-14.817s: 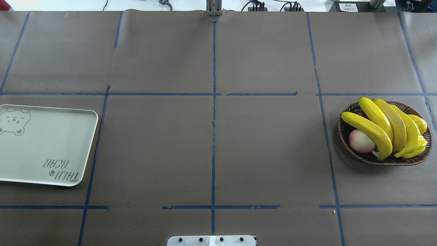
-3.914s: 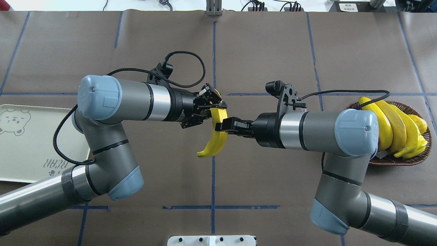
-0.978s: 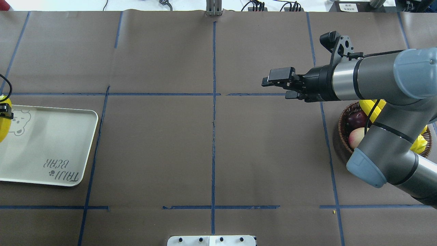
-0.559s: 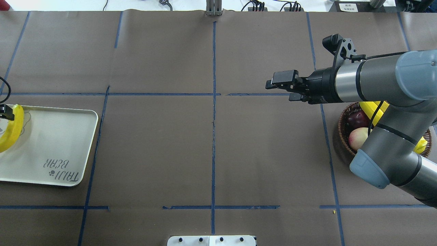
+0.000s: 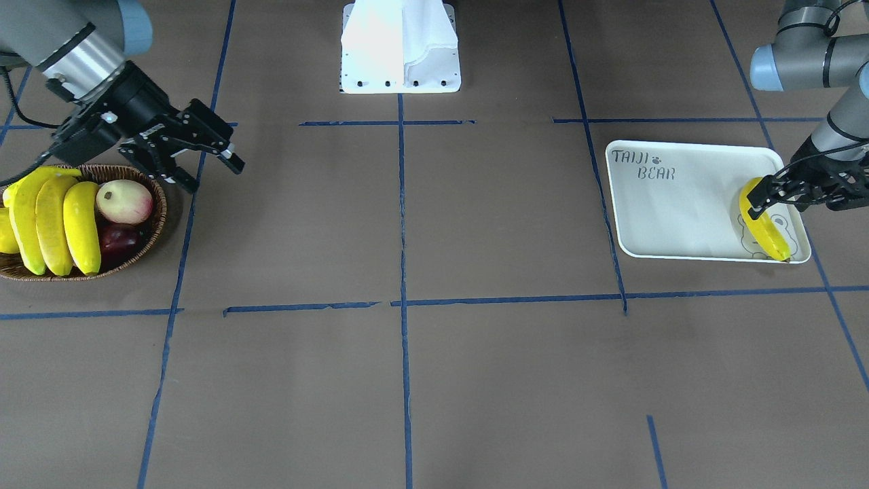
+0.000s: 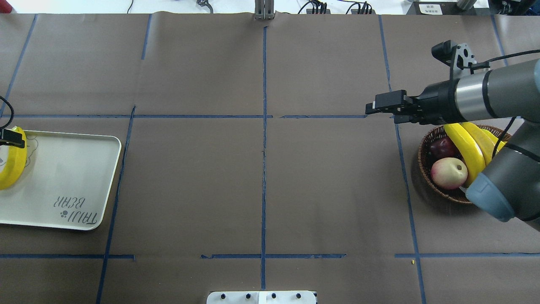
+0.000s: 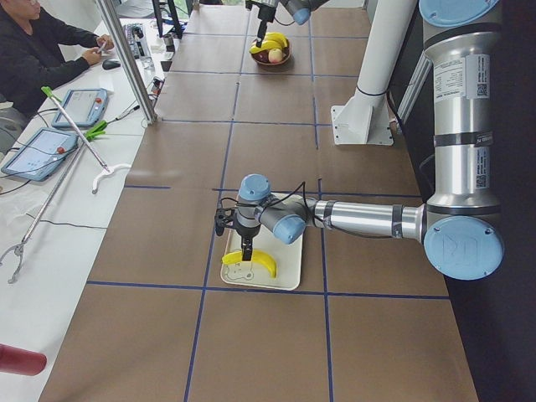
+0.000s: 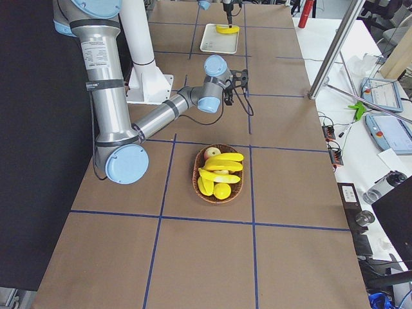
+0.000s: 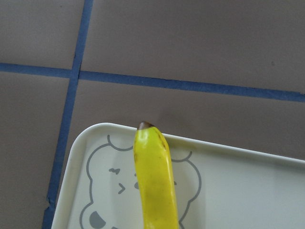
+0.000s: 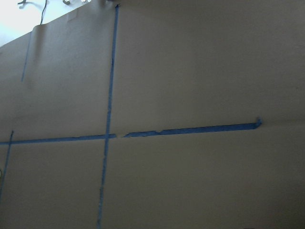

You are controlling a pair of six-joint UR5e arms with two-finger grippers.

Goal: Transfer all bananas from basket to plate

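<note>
At right, the left fingers (image 5: 767, 188) are open over a banana (image 5: 767, 234) lying on the plate (image 5: 679, 204); upper left, the right fingers (image 5: 216, 132) hang spread, empty, beside the basket (image 5: 156, 224).

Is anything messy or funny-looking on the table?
Nothing is spilled or broken. The one banana on the plate lies right in its corner, on top of the bear drawing, with the left gripper open above it. The blue tape lines on the table look ragged, with small gaps.
</note>
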